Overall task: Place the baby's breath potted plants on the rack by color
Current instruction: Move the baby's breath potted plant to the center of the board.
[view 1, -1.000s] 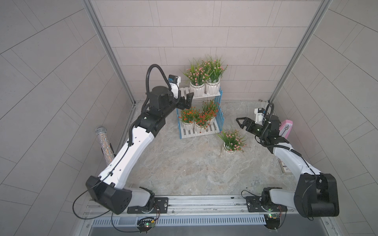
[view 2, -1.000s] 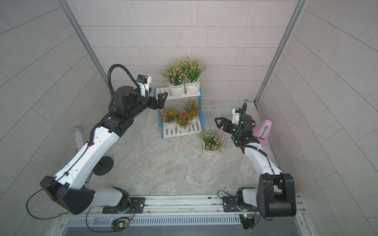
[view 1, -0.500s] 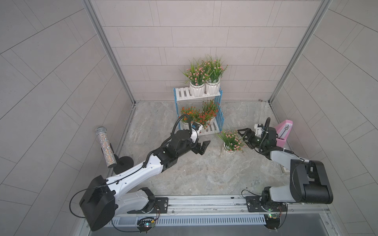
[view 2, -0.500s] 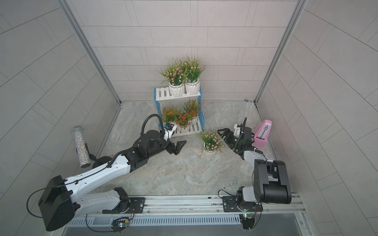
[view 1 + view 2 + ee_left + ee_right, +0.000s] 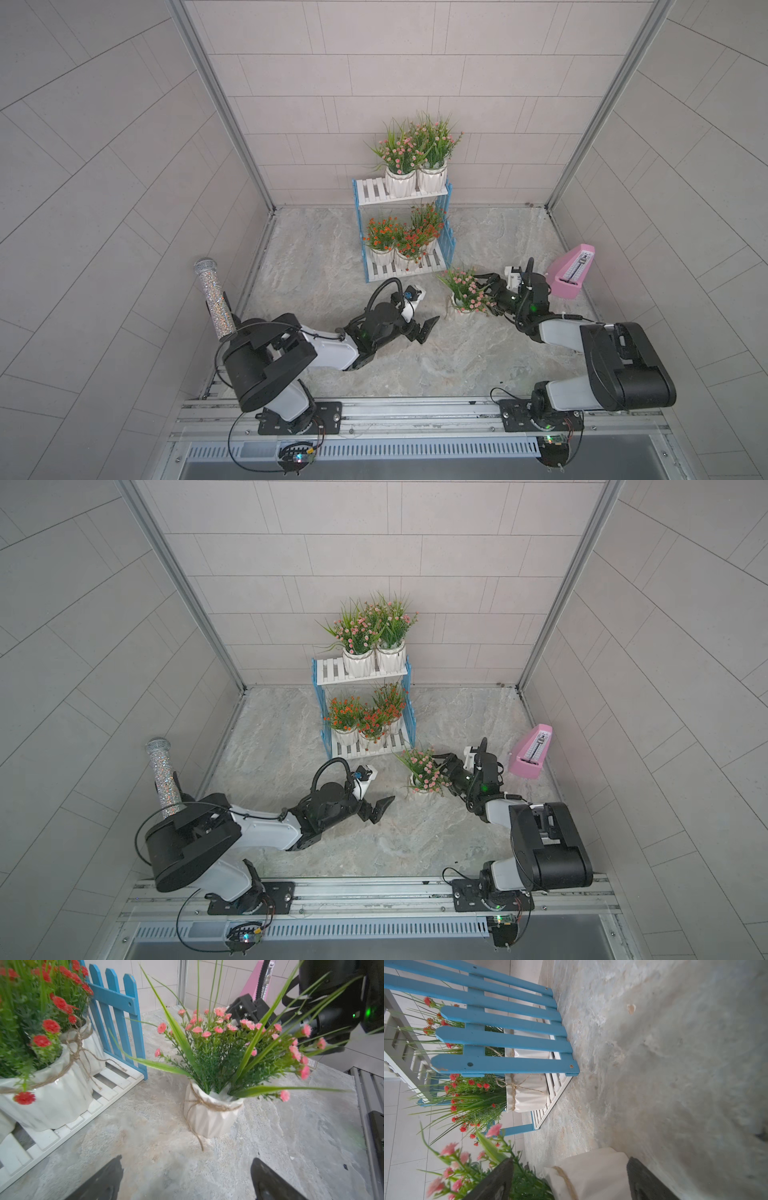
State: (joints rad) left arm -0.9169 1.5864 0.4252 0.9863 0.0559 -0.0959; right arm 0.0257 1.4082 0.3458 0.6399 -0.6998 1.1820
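The rack [image 5: 374, 195] [image 5: 330, 673] stands at the back wall. Two pink baby's breath potted plants [image 5: 399, 166] fill the right of its upper shelf, and three red-orange ones [image 5: 409, 247] crowd the lower shelf. Another pink plant [image 5: 467, 291] [image 5: 426, 773] stands upright on the floor, right of the rack. My right gripper [image 5: 484, 293] [image 5: 570, 1160] is open and straddles its white pot [image 5: 591, 1174], one finger in the foliage and one at the pot's base. My left gripper [image 5: 426, 330] [image 5: 187, 1159] hangs open and empty, low over the floor, a short way from that pot [image 5: 212, 1111].
A pink metronome [image 5: 569, 272] [image 5: 532, 752] stands by the right wall, just behind my right wrist. A glittery microphone [image 5: 212, 291] is upright on a stand at the left wall. The rack's blue fence panel [image 5: 116, 1022] [image 5: 508, 1039] is close to the floor plant.
My left arm has drawn back from the rack's upper shelf and dropped low to the floor. My right gripper has moved in on the pink floor plant and its jaws have narrowed around the pot.
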